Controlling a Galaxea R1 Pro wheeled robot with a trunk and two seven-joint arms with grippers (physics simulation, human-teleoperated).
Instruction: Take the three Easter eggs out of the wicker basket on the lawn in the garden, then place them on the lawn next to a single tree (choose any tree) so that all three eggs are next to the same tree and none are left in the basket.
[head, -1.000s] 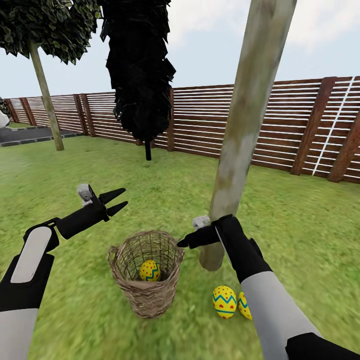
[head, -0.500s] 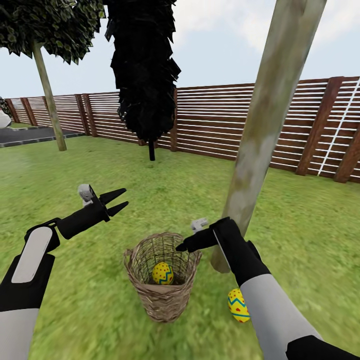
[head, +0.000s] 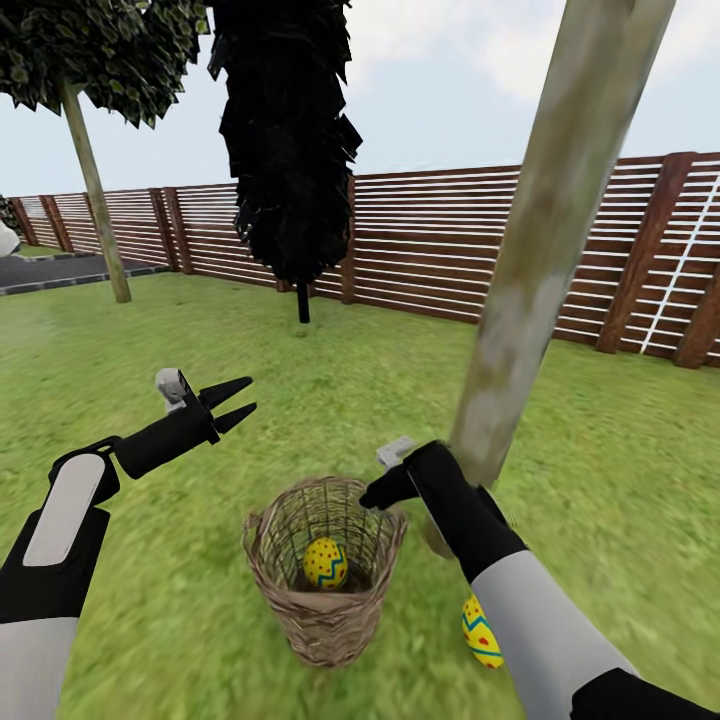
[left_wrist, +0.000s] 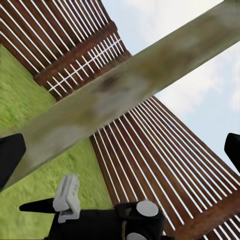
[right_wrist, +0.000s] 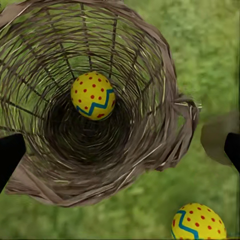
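Note:
The wicker basket (head: 322, 610) stands upright on the lawn (head: 150, 340) just left of a pale tree (head: 540, 250) trunk. One yellow Easter egg (head: 326, 562) lies at its bottom, also seen in the right wrist view as the egg (right_wrist: 92, 95) inside the basket (right_wrist: 170, 100). Another egg (head: 480, 632) lies on the grass by the trunk, partly hidden behind my right forearm; it is the egg (right_wrist: 197, 222) in the right wrist view. My right gripper (head: 375, 490) hangs open over the basket's right rim, empty. My left gripper (head: 235, 403) is open and empty, up and to the left of the basket.
A brown slatted fence (head: 430, 240) runs across the back. A black-foliaged column tree (head: 285, 130) stands before it, and a thin leaning trunk (head: 95, 190) at far left. Open grass lies left and right of the basket.
The head camera has shifted, so the basket and trunk sit further right in the picture. My right gripper has dropped slightly towards the basket's rim. The left arm holds its pose.

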